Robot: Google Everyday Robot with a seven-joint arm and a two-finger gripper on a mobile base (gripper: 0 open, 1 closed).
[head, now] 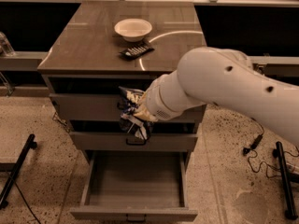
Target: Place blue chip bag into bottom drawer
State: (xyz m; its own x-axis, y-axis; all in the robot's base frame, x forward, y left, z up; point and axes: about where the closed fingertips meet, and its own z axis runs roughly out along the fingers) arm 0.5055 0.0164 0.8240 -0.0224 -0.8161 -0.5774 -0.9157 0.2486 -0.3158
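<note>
The blue chip bag (pixel 131 113) is a crumpled dark blue foil bag with white patches. It hangs in my gripper (pixel 140 110), in front of the two upper drawer fronts and above the open bottom drawer (pixel 135 181). My gripper is shut on the blue chip bag; the white arm (pixel 224 90) comes in from the right and hides most of the gripper. The bottom drawer is pulled out, with a bare grey floor and a small dark handle on its front.
A white bowl (pixel 133 29) and a flat dark striped remote-like object (pixel 136 51) sit on the cabinet top (pixel 88 45). Black stand legs lie on the floor at the left (pixel 18 167) and right (pixel 282 176). A cable (pixel 254 146) lies at the right.
</note>
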